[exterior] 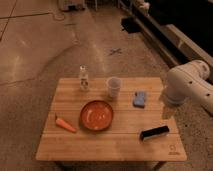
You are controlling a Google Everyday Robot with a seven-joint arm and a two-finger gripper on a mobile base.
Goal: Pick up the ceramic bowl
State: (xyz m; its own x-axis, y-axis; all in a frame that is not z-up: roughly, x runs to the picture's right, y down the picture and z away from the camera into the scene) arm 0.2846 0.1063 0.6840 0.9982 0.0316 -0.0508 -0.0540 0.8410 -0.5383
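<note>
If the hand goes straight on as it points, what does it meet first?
The hand, hanging over the right side of the table, would probably meet its wood beside the black object; depth is unclear.

A single camera looks down at a steep slant from above the near long side of the counter [115, 145], facing across it toward the concrete floor [40, 45] beyond. It stands at a middling distance: the whole top fits in the frame, its near edge close to the bottom border. The ceramic bowl [97, 115] lies near the picture's middle. The arm [187, 82] enters from the right border, and the hand [167, 111] hangs over the counter's right end.
</note>
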